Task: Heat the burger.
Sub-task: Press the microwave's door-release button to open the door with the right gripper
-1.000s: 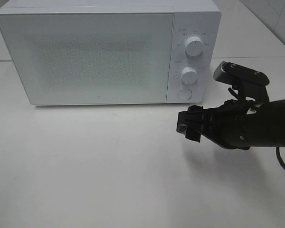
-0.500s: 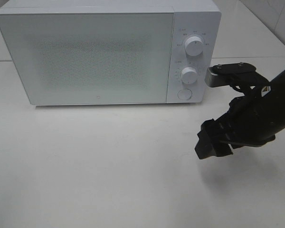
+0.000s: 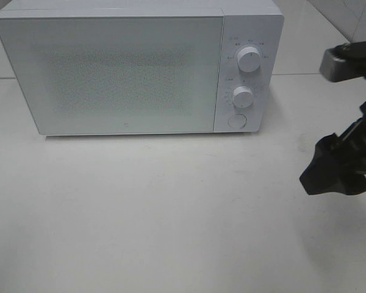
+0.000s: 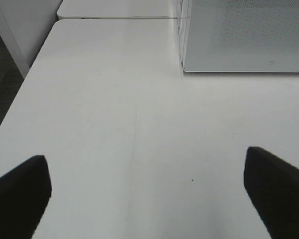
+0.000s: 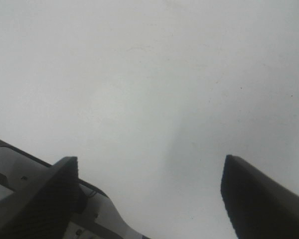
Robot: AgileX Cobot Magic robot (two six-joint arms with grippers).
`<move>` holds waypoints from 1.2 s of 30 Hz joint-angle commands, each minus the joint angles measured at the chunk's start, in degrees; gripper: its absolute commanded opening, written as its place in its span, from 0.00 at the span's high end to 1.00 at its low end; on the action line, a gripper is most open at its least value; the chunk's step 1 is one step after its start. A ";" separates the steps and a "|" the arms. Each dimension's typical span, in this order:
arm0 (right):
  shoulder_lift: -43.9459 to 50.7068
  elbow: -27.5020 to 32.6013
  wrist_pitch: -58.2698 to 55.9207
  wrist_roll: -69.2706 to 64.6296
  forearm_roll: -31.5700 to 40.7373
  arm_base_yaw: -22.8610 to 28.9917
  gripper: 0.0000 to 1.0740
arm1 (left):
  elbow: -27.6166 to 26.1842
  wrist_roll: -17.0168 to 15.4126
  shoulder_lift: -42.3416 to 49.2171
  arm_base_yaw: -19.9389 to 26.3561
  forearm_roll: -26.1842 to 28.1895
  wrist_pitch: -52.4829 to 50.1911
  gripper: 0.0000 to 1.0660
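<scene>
The burger shows in no view, its place impossible to tell, while the left gripper spreads wide and empty over the bare white table, the white box-shaped microwave fills the upper left with its speckled door closed, and the black right gripper, cut off at the right edge, gapes on nothing.

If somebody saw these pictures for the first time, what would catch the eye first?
A large white microwave with its door shut stands at the back of the white table, with two round knobs and a button down its right-hand panel. The black right pincer hangs open and empty above the table at the right edge of the high view.
</scene>
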State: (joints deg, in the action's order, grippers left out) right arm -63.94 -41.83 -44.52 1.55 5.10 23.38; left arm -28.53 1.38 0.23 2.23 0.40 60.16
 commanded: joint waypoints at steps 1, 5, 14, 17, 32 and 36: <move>8.59 0.06 -3.84 -0.57 -0.46 -0.23 0.29 | -0.11 -0.34 1.49 0.06 0.06 -0.63 0.03; 14.73 1.09 -5.44 -0.57 -0.46 -0.23 0.29 | -0.11 -0.34 1.49 0.06 0.06 -0.63 0.03; 38.27 8.42 -10.20 -1.55 -0.57 -0.23 0.29 | -0.11 -0.34 1.49 0.06 0.06 -0.63 0.03; 44.81 10.14 -12.20 -3.04 -1.78 -0.63 0.29 | -0.11 -0.34 1.49 0.06 0.06 -0.63 0.03; 65.83 12.83 -14.90 -6.99 -8.48 -7.96 0.29 | -0.11 -0.34 1.49 0.06 0.06 -0.63 0.03; 65.78 12.83 -14.90 -6.99 -8.77 -7.96 0.29 | -0.11 -0.34 1.32 0.06 0.06 -0.63 0.03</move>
State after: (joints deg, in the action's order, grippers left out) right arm 0.23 -29.05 -59.53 -4.76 -3.15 15.87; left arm -28.53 1.38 0.23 2.23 0.40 60.16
